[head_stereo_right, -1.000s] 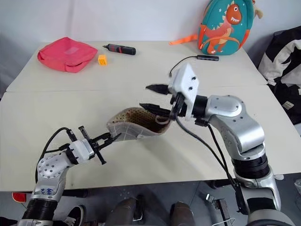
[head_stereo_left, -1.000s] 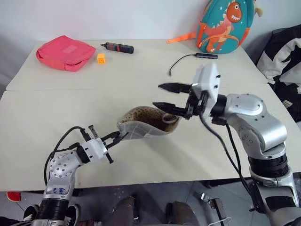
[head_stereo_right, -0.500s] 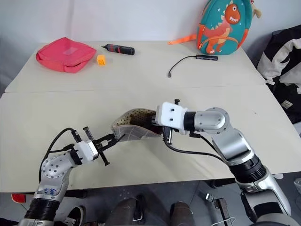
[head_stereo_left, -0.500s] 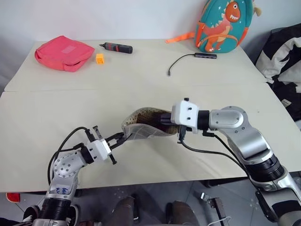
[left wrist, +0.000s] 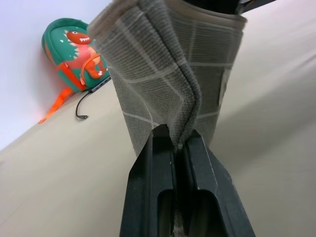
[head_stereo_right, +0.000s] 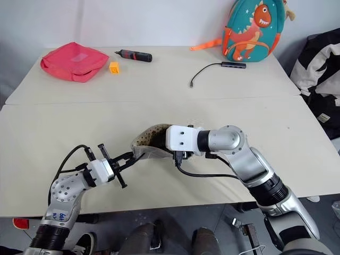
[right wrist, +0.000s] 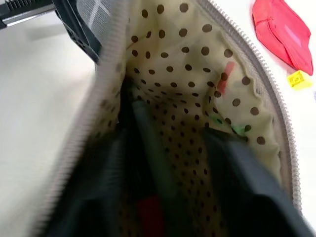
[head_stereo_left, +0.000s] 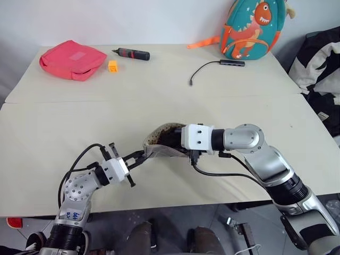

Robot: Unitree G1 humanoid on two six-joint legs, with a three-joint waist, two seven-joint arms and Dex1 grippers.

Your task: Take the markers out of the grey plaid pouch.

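The grey plaid pouch (head_stereo_left: 157, 144) hangs just above the table's front half, its mouth open toward my right. My left gripper (head_stereo_left: 139, 156) is shut on the pouch's left end, and the plaid fabric (left wrist: 163, 64) is pinched between its fingers (left wrist: 154, 163). My right gripper (right wrist: 173, 182) reaches into the mouth, its fingers (right wrist: 247, 173) apart against the tan dotted lining (right wrist: 187, 54). Between them lies a dark marker (right wrist: 153, 148) with a red end (right wrist: 150, 215). From the head views the markers are hidden inside the pouch.
At the table's far left lie a pink-red pouch (head_stereo_left: 71, 58), a small yellow block (head_stereo_left: 113, 65) and a black-and-red screwdriver (head_stereo_left: 133, 53). A dinosaur backpack (head_stereo_left: 252, 29) and a dark cable (head_stereo_left: 212, 68) sit far right. Black-and-white cloth (head_stereo_left: 321, 69) lies beyond the right edge.
My right gripper came down from above the pouch's rim and pushed into its open mouth. The left gripper kept its hold on the pouch's end.
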